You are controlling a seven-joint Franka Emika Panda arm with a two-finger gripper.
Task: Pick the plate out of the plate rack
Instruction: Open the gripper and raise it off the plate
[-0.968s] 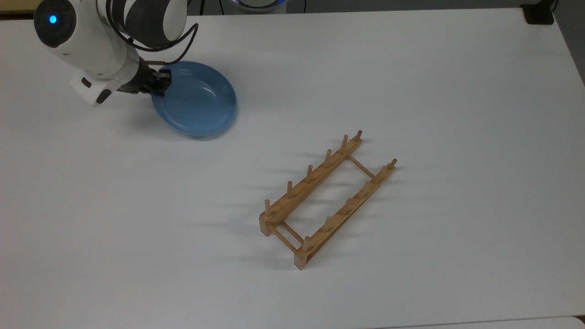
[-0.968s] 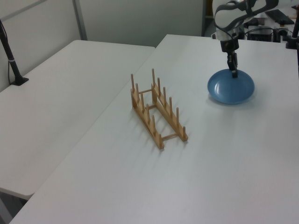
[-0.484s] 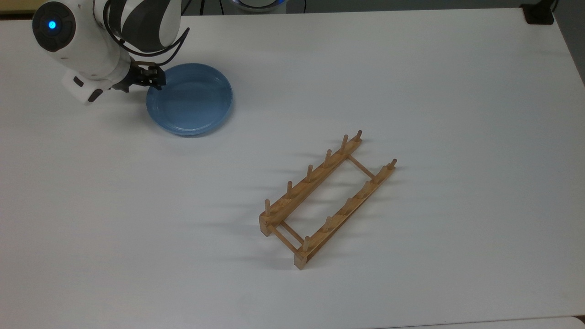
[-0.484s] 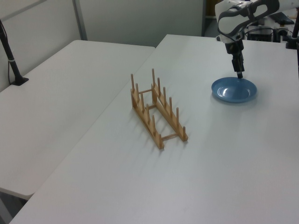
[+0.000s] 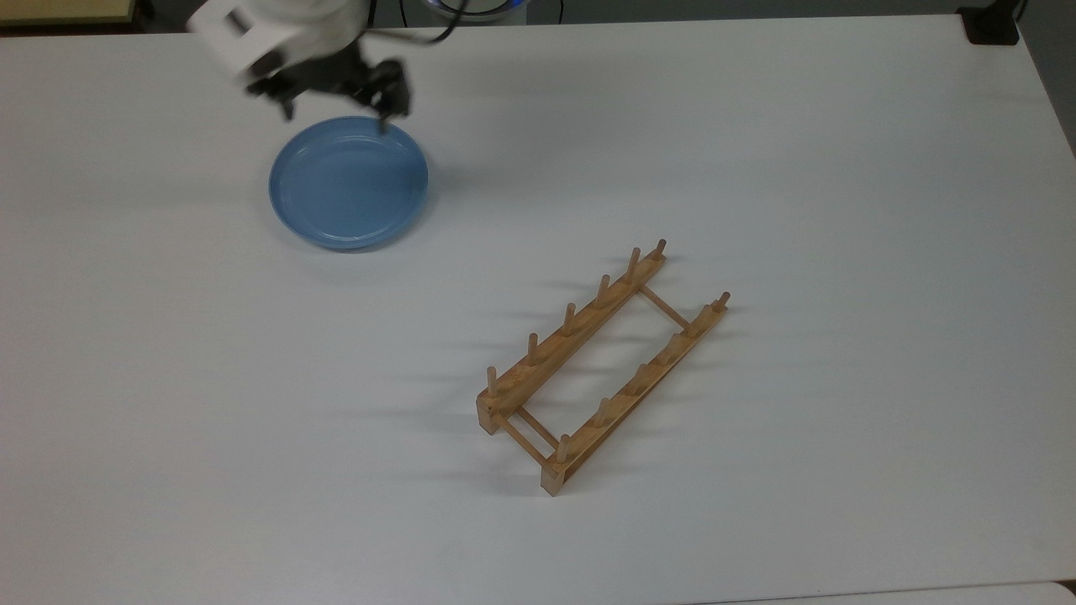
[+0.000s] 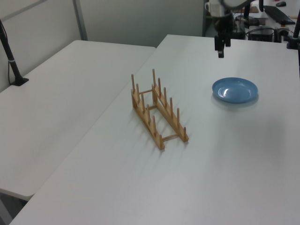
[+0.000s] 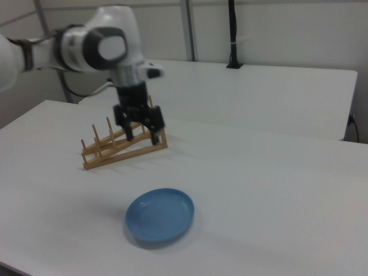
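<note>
My gripper (image 7: pixel 141 133) has dull black fingers (image 7: pixel 156 137) below a glossy white plastic shell. The plate (image 5: pixel 348 183) under me looks like smooth light-blue plastic with a soft sheen. The plate rack (image 5: pixel 600 366) is bare light wood, matt, with round dowel pegs. The table (image 5: pixel 756 151) is plain matt white.

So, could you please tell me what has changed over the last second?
The end effector let go of the plate, which settled flat on the table, then rose and swung away, open. The plate rack stayed put.
</note>
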